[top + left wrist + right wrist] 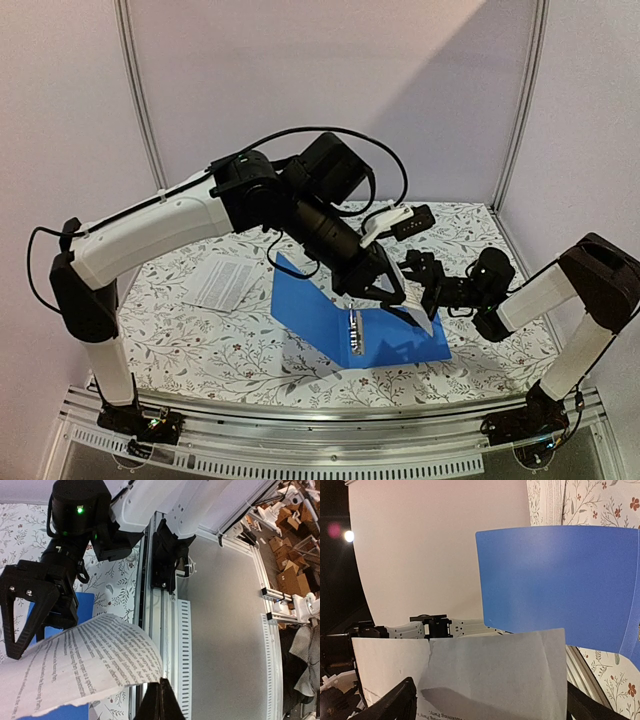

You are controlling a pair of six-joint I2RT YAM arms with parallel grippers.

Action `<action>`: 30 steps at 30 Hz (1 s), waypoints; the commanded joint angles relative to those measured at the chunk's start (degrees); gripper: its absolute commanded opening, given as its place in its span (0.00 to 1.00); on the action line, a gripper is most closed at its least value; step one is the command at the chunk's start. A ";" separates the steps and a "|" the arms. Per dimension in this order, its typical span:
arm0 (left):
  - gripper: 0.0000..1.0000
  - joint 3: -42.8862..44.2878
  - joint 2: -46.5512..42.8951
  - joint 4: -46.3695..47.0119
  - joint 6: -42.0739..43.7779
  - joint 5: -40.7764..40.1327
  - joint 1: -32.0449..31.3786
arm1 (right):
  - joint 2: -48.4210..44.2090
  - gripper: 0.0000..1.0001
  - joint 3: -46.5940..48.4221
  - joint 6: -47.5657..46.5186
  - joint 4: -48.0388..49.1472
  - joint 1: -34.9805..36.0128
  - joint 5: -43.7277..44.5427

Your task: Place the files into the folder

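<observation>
Blue folder's [310,305] spine runs near-to-far beneath the file [418,318].

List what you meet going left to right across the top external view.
Left arm's upright link → loose printed sheet → blue folder → right arm's elbow.

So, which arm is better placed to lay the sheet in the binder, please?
Left, probably: the left gripper looks pinched on the printed sheet above the open blue binder; the right gripper stands wide open.
</observation>
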 commanded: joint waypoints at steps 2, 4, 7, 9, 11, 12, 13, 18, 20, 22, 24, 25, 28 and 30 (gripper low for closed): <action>0.00 1.69 -0.21 -2.19 1.76 -2.07 -0.72 | -1.79 0.90 0.97 2.38 25.90 0.92 -1.69; 0.00 0.98 -0.32 -2.55 1.76 -3.18 -0.72 | -2.31 0.89 1.00 2.57 25.90 0.84 -1.45; 0.00 -1.30 -1.21 -3.17 1.76 -5.07 -0.72 | -3.01 0.88 1.20 2.47 25.84 0.80 -1.23; 0.00 -3.55 -2.18 -3.45 1.58 -5.85 -0.71 | -3.46 0.87 1.37 2.42 25.84 0.64 -1.08; 0.00 -5.32 -3.12 -3.31 0.56 -6.78 -0.70 | -3.67 0.86 1.20 2.46 25.82 0.00 -0.42; 0.00 -5.89 -3.51 -3.26 0.09 -7.33 -0.71 | -3.70 0.85 0.77 2.70 25.82 -0.81 0.17; 0.00 -6.38 -3.95 -3.29 -0.28 -7.74 -0.72 | -3.70 0.84 0.40 3.01 25.82 -2.09 0.58; 0.00 -9.73 -6.11 -0.96 -1.67 -9.90 -0.30 | -3.72 0.79 0.21 3.59 25.82 -4.53 0.02; 0.00 -9.86 -5.91 -0.67 -2.73 -10.73 0.38 | -3.69 0.77 0.43 3.58 25.81 -4.53 -0.25; 0.00 -9.98 -5.74 -0.25 -3.83 -11.26 1.45 | -3.83 0.76 0.31 3.42 25.82 -4.53 -0.19; 0.00 -10.61 -5.89 0.50 -5.27 -11.20 2.82 | -4.03 0.75 -0.02 3.30 25.82 -4.61 -0.17; 0.00 -11.09 -6.06 0.77 -6.03 -10.92 3.59 | -4.10 0.75 -0.25 3.19 25.82 -4.68 -0.05; 0.00 -14.30 -7.61 1.71 -7.95 -10.38 5.23 | -4.46 0.75 -0.95 3.20 25.80 -5.36 0.25; 0.00 -17.19 -9.44 3.35 -9.35 -10.48 5.87 | -5.13 0.79 -1.20 3.27 25.82 -5.75 0.36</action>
